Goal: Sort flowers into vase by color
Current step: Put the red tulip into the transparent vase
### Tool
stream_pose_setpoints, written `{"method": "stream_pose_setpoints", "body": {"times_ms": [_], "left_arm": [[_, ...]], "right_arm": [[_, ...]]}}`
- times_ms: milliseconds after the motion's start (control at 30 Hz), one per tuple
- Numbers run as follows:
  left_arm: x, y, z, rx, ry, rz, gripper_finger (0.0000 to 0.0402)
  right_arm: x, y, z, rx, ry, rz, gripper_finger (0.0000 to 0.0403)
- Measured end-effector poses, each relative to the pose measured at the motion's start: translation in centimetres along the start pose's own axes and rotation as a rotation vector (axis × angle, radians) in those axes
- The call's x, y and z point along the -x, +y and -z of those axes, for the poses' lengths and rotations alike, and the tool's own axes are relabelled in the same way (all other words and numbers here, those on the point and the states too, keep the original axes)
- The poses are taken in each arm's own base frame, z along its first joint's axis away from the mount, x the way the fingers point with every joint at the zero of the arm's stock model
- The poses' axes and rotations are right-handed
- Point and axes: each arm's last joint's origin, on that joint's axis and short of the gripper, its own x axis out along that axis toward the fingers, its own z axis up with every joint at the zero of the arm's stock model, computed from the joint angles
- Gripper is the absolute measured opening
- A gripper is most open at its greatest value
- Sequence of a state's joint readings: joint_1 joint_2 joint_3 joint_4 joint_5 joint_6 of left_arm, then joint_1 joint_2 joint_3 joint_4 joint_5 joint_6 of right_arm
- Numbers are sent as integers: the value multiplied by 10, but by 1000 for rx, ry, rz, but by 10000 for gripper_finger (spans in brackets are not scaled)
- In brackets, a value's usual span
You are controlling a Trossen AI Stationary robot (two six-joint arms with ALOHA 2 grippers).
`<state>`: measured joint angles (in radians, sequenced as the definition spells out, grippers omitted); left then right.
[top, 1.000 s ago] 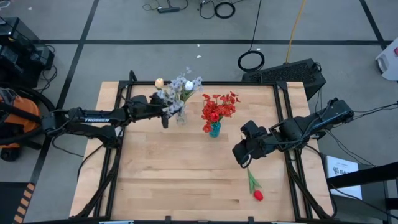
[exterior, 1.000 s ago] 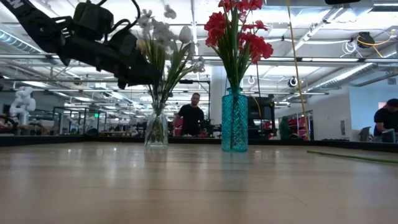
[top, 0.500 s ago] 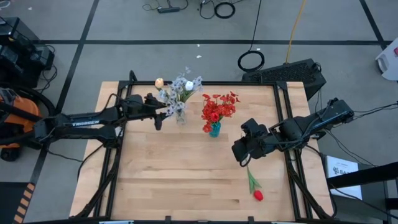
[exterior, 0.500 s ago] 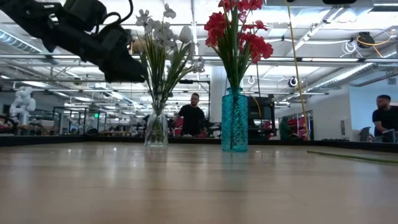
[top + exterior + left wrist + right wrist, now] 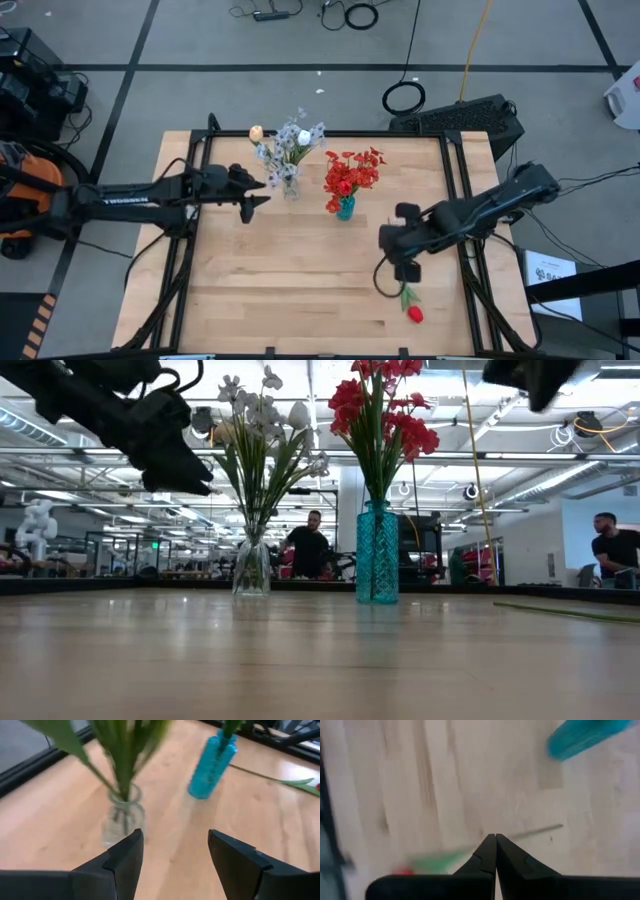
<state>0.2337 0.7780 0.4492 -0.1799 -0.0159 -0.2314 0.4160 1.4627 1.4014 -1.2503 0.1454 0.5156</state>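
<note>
A clear glass vase [image 5: 290, 186] holds pale lavender-white sprays and cream buds [image 5: 288, 140]. A blue vase [image 5: 345, 208] next to it holds red flowers [image 5: 350, 172]. One red-budded flower [image 5: 409, 303] lies flat on the table near its near right part, bud [image 5: 415, 314] toward the near edge. My left gripper [image 5: 258, 193] hangs open to the left of the clear vase [image 5: 122, 817], touching nothing. My right gripper [image 5: 408, 270] is shut, points down above the lying flower's stem [image 5: 540, 831], and stands high over the table [image 5: 535, 385].
The two vases stand side by side at the table's far middle [image 5: 251, 565] [image 5: 377, 555]. Bare wood [image 5: 290, 290] fills the near left. Black frame rails [image 5: 455, 170] run along the table's sides. People stand in the room beyond the far edge [image 5: 307, 545].
My left gripper has drawn back from the pale bouquet toward the table's left edge and tipped more downward. My right gripper has rolled about its own line, sunk a little and shifted toward the near edge, over the lying flower. The flowers have kept still.
</note>
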Motion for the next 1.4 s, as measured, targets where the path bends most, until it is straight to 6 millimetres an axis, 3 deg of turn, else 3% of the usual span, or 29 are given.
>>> {"method": "stream_pose_setpoints", "body": {"times_ms": [333,500,700,1033,1200,1400], "left_arm": [[6,-53,18,86,-3,38,228],[6,-66,27,70,41,84,228],[6,-77,32,42,66,148,228],[7,-88,31,74,33,204,228],[7,-90,33,82,43,207,228],[5,-91,35,75,44,188,228]], "right_arm": [[-45,14,-7,693,221,20,0],[-52,15,-8,990,258,-12,5],[-69,22,-10,1246,299,-134,40],[-124,47,-3,1312,484,-272,104],[-133,51,25,1274,558,-251,100],[-123,54,54,1263,469,-211,76]]}}
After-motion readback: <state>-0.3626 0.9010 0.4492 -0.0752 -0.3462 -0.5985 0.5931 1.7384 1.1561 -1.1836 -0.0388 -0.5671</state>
